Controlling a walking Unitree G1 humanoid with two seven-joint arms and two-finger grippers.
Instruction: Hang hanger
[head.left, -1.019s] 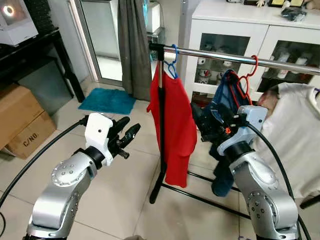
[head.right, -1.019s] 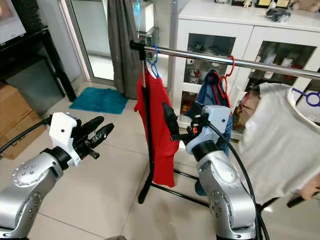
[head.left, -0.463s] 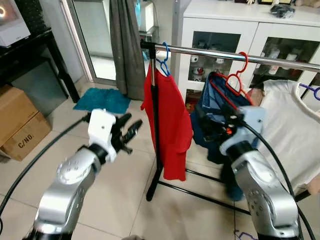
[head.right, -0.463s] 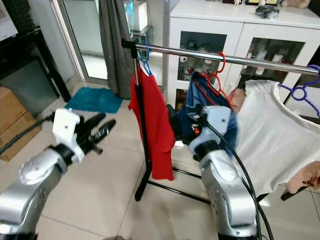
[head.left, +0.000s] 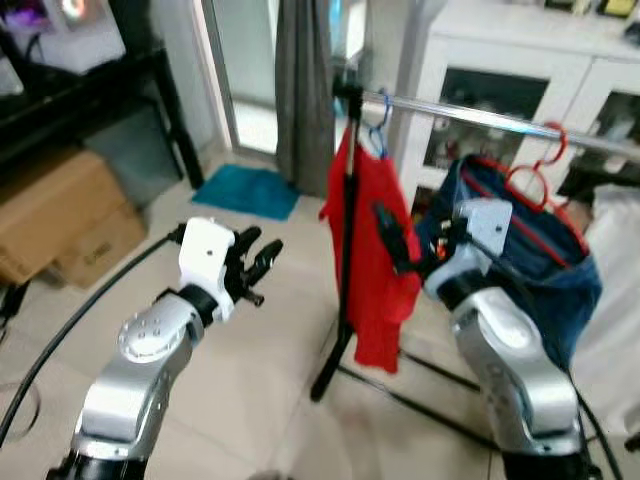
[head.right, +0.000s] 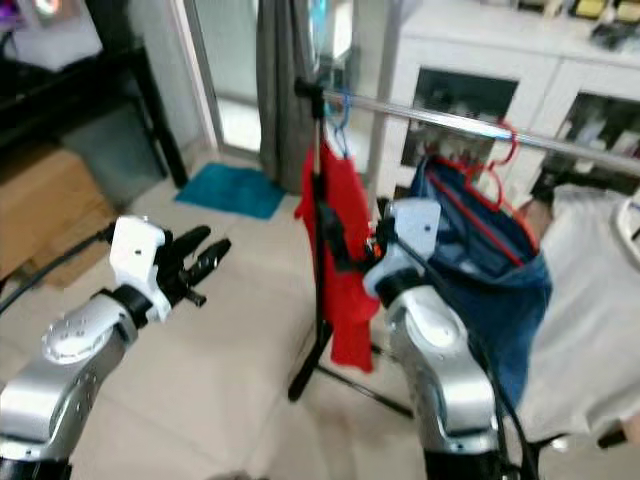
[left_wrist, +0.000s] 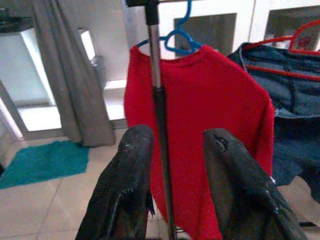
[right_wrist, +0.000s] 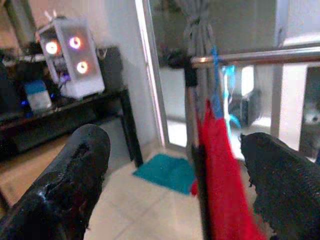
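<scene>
The garment rack (head.left: 347, 240) stands ahead of both arms, its chrome rail (head.right: 440, 120) running off to the right. Just beyond the right gripper (head.left: 392, 238), a red shirt (head.left: 372, 250) hangs on a blue hanger (left_wrist: 176, 40); to that gripper's right, dark blue jeans (head.right: 495, 270) hang on a red hanger (head.left: 535, 165) hooked on the rail. Right gripper's fingers are spread wide, holding nothing. Left gripper (head.left: 257, 262), well short of the rack's upright post, is parted and empty too.
</scene>
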